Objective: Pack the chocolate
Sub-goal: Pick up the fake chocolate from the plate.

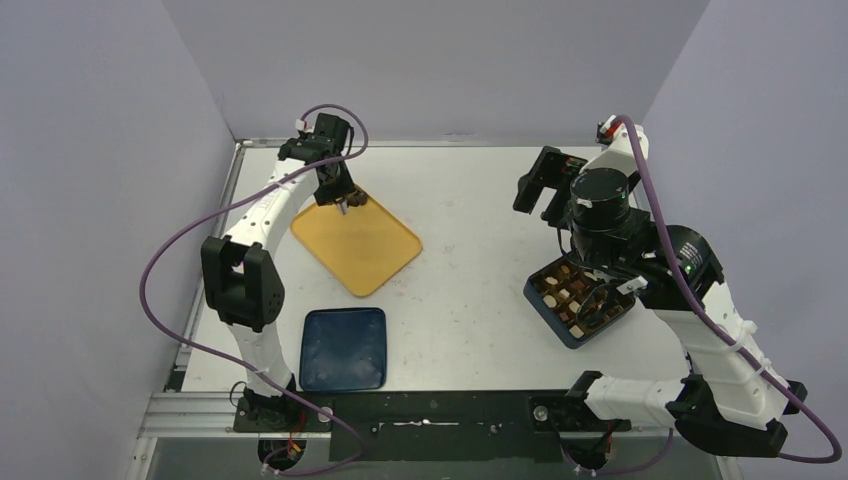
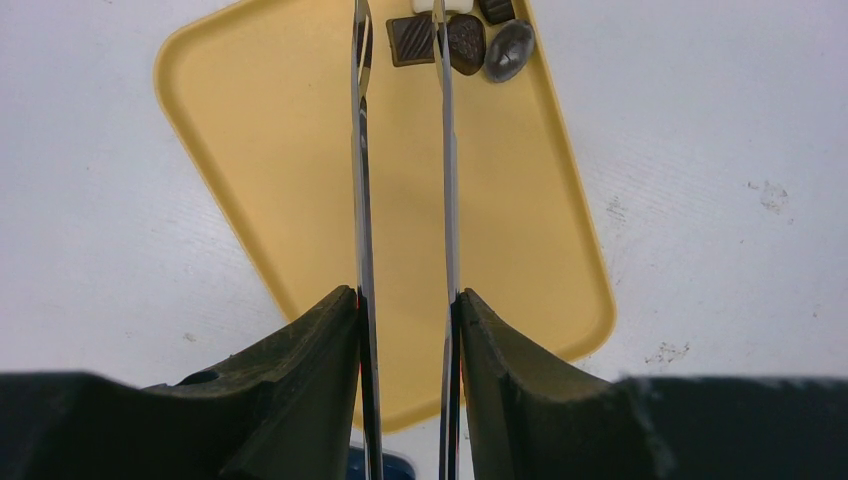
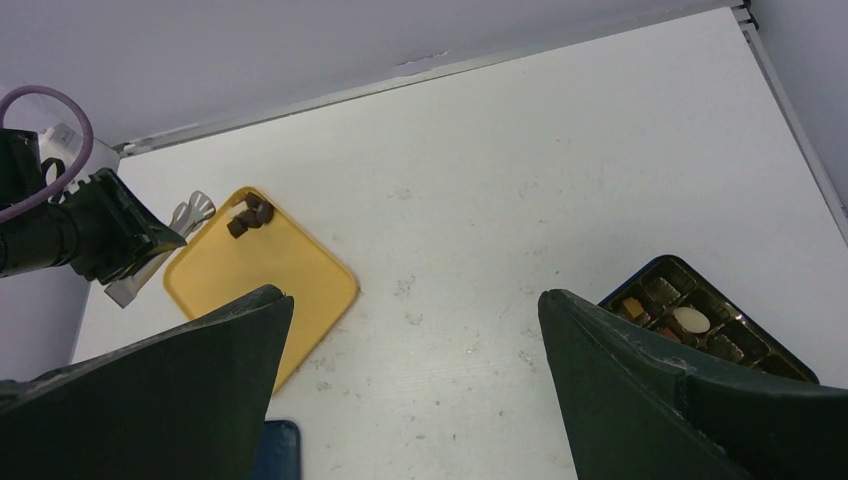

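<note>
My left gripper (image 1: pixel 340 193) is shut on long metal tongs (image 2: pixel 362 170) at the far corner of a yellow tray (image 1: pixel 372 250). In the left wrist view my left gripper (image 2: pixel 405 295) holds the tongs with their blades apart. A few chocolate pieces (image 2: pixel 465 42) lie on the tray (image 2: pixel 290 150) at the tong tips. A dark square piece (image 2: pixel 410 40) sits between the two blades. My right gripper (image 1: pixel 541 193) is open and empty, raised behind a dark blue box (image 1: pixel 548 318) that holds several chocolates (image 1: pixel 566 292). The box also shows in the right wrist view (image 3: pixel 668 262).
A blue lid (image 1: pixel 343 348) lies flat near the front, below the yellow tray. Purple cables loop around both arms. Walls close the table at the back and on both sides.
</note>
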Tool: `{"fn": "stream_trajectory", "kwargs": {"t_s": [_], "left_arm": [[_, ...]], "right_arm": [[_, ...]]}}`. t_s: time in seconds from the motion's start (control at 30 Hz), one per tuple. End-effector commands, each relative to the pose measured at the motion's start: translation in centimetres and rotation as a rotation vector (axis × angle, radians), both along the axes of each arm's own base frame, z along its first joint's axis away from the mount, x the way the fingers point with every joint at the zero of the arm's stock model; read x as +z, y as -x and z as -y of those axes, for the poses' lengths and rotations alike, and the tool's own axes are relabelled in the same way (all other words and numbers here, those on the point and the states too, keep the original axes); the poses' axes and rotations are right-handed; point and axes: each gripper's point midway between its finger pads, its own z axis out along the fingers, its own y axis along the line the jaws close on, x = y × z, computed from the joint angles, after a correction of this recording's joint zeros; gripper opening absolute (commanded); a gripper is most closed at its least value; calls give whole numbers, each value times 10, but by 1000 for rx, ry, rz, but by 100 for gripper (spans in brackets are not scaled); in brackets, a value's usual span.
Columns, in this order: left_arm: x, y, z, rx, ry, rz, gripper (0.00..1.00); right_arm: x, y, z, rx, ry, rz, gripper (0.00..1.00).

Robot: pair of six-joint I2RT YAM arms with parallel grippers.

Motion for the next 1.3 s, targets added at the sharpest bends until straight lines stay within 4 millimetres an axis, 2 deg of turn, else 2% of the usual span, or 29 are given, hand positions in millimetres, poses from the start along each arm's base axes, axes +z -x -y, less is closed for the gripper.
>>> {"fn": "stream_trajectory", "kwargs": {"t_s": [0.0, 0.73, 0.93, 1.27], "left_arm": [[12, -11, 3, -15, 27, 57, 36], [-37, -6, 7, -27, 55, -32, 36], [-45, -9, 8, -38, 66, -37, 36], [-45, -14, 2, -32, 65, -34, 37]], "right_arm": [[19, 2, 6, -20, -63, 55, 100], [28, 1, 12, -50, -74, 82, 100], [28, 1, 14, -56, -73, 85, 100], [30, 1, 15, -62, -78, 91, 100]]}}
